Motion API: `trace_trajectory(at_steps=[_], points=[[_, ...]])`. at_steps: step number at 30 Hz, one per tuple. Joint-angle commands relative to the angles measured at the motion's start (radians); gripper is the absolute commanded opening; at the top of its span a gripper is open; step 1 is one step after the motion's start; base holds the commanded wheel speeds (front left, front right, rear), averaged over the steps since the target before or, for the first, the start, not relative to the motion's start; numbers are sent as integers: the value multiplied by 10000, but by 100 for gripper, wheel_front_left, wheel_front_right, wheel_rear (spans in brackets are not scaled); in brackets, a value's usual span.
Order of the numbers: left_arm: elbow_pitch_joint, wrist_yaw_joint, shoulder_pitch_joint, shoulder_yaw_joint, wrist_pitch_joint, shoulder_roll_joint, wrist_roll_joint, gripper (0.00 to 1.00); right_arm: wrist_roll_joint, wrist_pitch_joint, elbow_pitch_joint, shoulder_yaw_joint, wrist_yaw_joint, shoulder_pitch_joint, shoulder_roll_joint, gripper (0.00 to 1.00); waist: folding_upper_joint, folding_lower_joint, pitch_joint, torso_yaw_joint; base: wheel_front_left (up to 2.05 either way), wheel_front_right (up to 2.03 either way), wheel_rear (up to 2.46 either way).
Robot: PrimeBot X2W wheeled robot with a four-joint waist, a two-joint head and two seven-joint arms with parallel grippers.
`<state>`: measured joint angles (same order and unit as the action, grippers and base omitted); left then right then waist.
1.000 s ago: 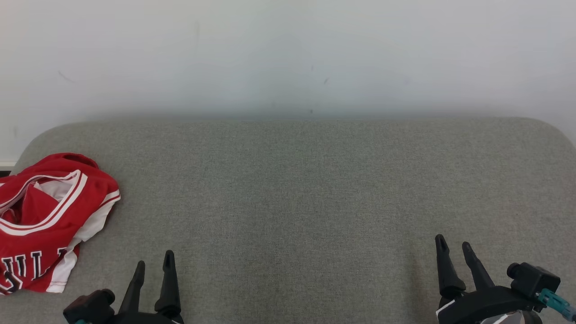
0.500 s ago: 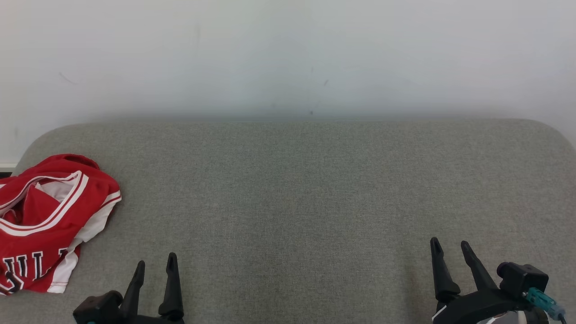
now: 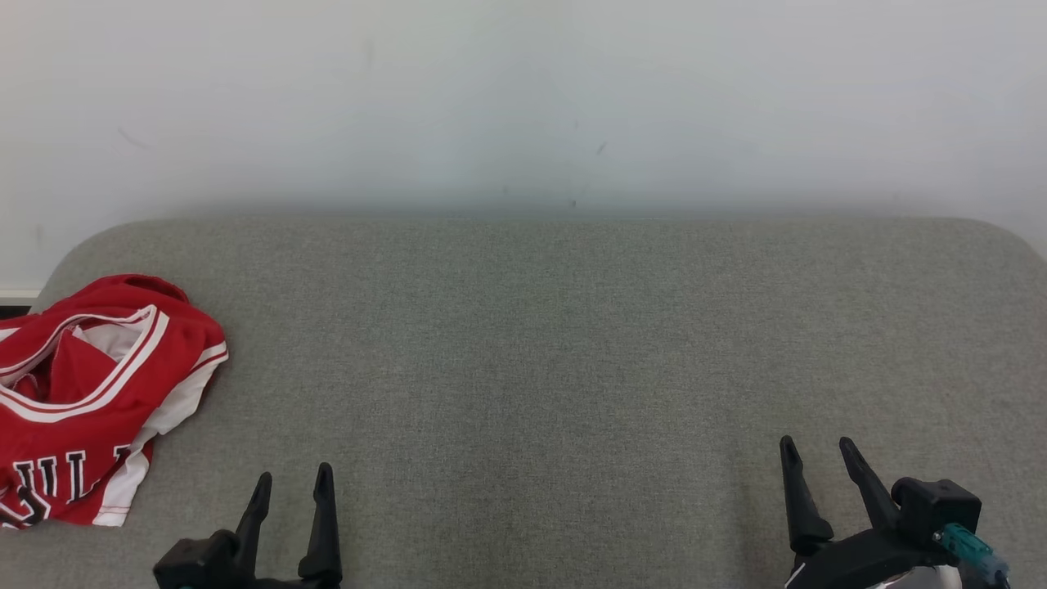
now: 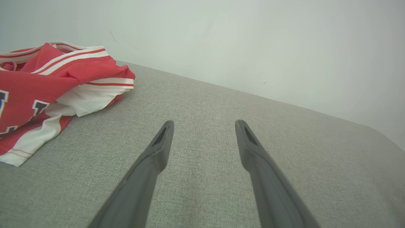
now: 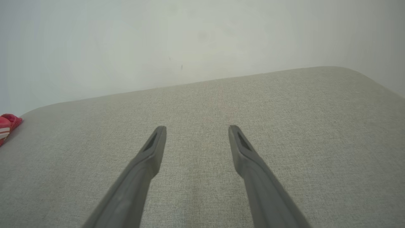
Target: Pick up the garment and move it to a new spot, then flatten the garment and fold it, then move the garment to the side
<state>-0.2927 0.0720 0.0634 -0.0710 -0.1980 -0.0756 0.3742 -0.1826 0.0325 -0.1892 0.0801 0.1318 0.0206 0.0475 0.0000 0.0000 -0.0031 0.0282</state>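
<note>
Garment [image 3: 90, 393] sits at far left end of the grey pad [image 3: 572, 368], partly cut off by head view's left edge. It's a crumpled heap, not flat. The long axis runs approx near-to-far. The striped trim of an opening (neck or armhole, can't tell) lies twd the wall [image 3: 523, 98], and the lettering & hem lie twd the robot. Letters read upright from robot's side, only "ULL" showing.

Fabric: thin, smooth sports-jersey type, bright red w/ white side panels and white/red striped banding. Letters are dark w/ white outline. White hem corner w/ red stitching lies flat on the pad at the near end. Top fold bulges up & hangs over a white layer, seen in left wrist view.

Pad: woven grey textile w/ rounded corners, butting against a plain pale wall w/ a few small marks.

Left gripper [image 3: 294, 473]: jaws spread apart, holding nothing, near garment's right but not touching. Right gripper [image 3: 817, 442]: jaws also apart, nothing btwn them, well apart from the garment at the other end. Fingers on both are dark, long & tapered.
</note>
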Motion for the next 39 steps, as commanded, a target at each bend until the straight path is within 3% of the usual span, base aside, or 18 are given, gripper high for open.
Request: trace_trajectory(at_steps=[1, 31, 39], points=[[-3, 67, 177, -43, -108, 9, -248, 100, 283, 47, 84, -21, -16, -11, 34, 100, 0, 0, 4, 4, 0, 0, 0], [-549, 88, 253, 5, -674, 118, -1921, 100, 2326, 233, 96, -94, -20, -143, 40, 100, 0, 0, -23, 27, 0, 0, 0], [-543, 94, 167, 68, -683, 139, -1838, 100, 2350, 179, 123, -18, -21, -214, 38, 100, 0, 0, -62, 10, 0, 0, 0]])
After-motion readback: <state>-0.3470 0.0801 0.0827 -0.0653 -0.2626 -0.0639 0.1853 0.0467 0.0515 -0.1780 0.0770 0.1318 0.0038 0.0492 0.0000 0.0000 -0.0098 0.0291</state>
